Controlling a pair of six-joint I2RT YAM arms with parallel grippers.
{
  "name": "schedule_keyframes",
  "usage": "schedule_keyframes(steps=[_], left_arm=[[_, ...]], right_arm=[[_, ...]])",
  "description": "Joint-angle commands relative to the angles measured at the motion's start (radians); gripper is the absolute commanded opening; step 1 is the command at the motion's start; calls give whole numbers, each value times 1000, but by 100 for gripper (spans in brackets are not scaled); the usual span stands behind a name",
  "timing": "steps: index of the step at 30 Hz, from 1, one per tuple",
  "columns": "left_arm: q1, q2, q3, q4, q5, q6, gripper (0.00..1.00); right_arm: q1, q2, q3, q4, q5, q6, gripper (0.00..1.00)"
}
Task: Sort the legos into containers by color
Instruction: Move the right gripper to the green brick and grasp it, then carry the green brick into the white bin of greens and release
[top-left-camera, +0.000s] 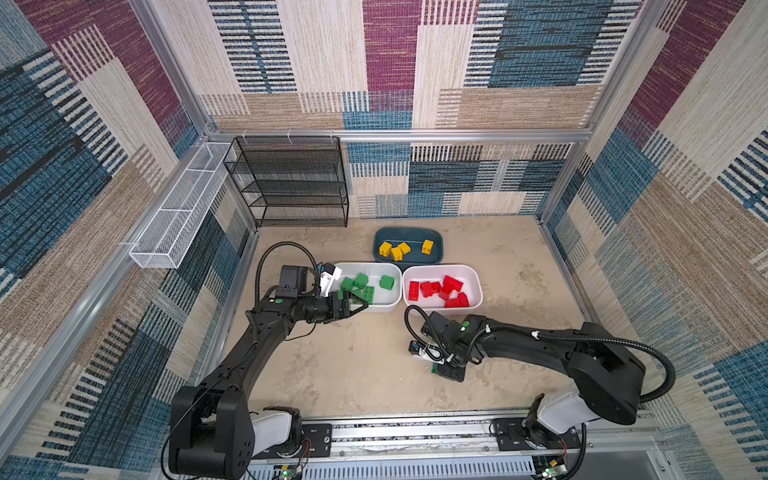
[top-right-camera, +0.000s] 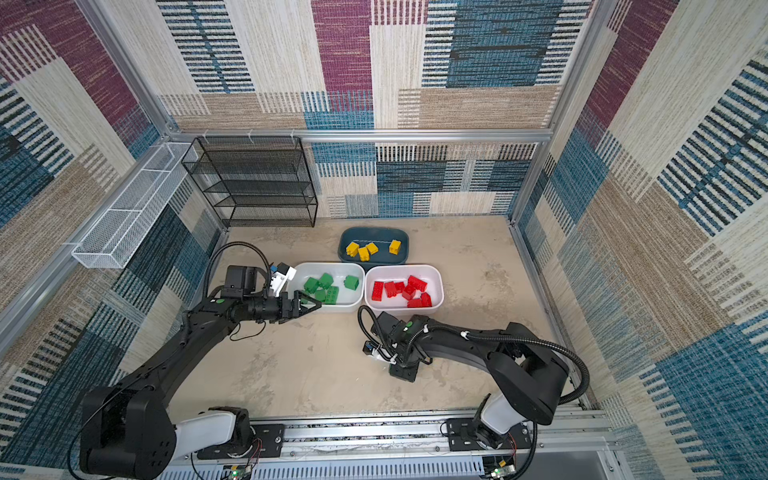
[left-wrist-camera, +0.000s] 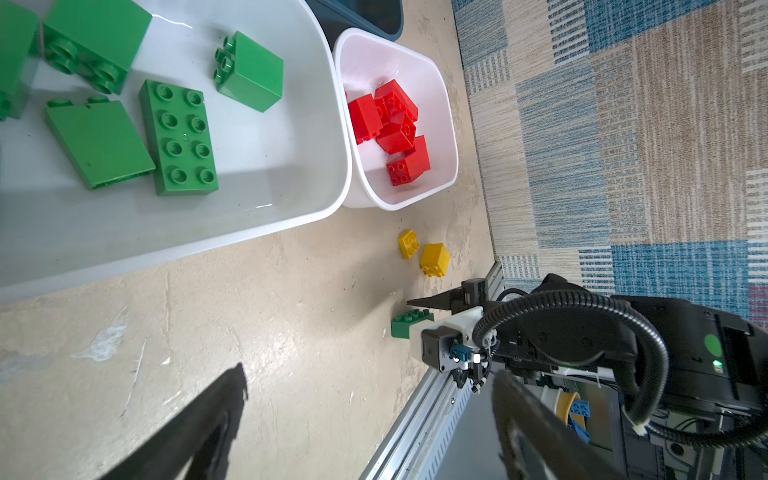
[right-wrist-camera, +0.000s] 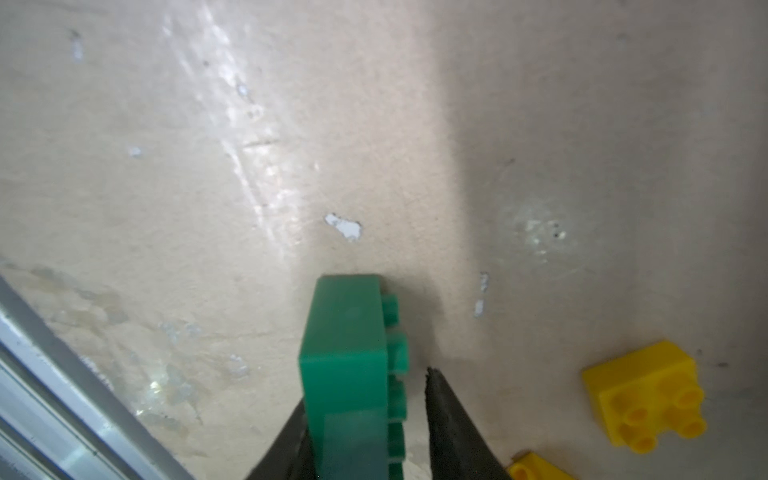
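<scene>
Three containers stand at the back of the floor. A white tub (top-left-camera: 395, 286) holds several green legos (top-left-camera: 360, 282), a second white tub (top-left-camera: 478, 286) holds several red legos (top-left-camera: 451, 286), and a teal tub (top-left-camera: 437, 245) holds several yellow ones (top-left-camera: 399, 250). My left gripper (top-left-camera: 358, 306) hangs open and empty over the green tub's near rim; its fingers (left-wrist-camera: 208, 424) stand wide apart. Low over the floor, my right gripper (right-wrist-camera: 370, 399) is closing on a long green lego (right-wrist-camera: 345, 353), one finger on its flat side and the other at its studs. Two yellow legos (left-wrist-camera: 434, 259) lie loose beside it.
A black mesh rack (top-left-camera: 291, 183) stands at the back left, and a white wire basket (top-left-camera: 178, 212) hangs on the left wall. An aluminium rail (top-left-camera: 415, 432) runs along the front edge. Patterned walls close in three sides.
</scene>
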Motion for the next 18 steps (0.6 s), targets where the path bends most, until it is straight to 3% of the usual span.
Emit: schedule_keyframes(steps=[1,4,5,12,18], left_arm=[[0,4,6,-12,-8,37,94],[0,6,3,-18,-10,40,94],[0,3,3,-21,-12,42,94],[0,-3,44,-64,-18,61,94],[2,-42,52,-87,-54,69,94]], right_arm=[[1,17,15,32,2,-12,34],[1,27,30,28,-1,-5,19],[1,19,37,26,-2,1,18],[-23,-52,115,39,30,14,18],[-126,-16,347,116,-32,-29,19]])
